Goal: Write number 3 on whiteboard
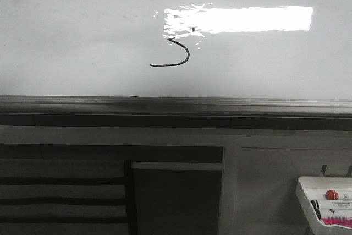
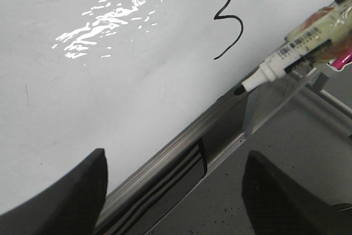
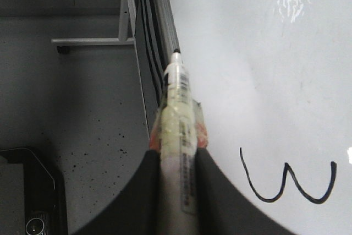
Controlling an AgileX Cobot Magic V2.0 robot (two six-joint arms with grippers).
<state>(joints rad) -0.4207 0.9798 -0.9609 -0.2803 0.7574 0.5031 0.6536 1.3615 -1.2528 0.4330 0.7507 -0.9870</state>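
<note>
Black number 3 on whiteboard — glare hides top in front | right jaws clamp marker | left jaws parted — empty

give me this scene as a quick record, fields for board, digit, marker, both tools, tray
board: large glossy white whiteboard with bright glare and a grey metal edge rail
digit: thin black marker stroke forming the number 3, complete in left wrist view; glare hides its top in front view
marker: white-barrelled black-tipped marker, tip off the board
right tool: shut on the marker
left tool: open, holding nothing
tray: small white marker tray, below the board at right, markers inside
</note>
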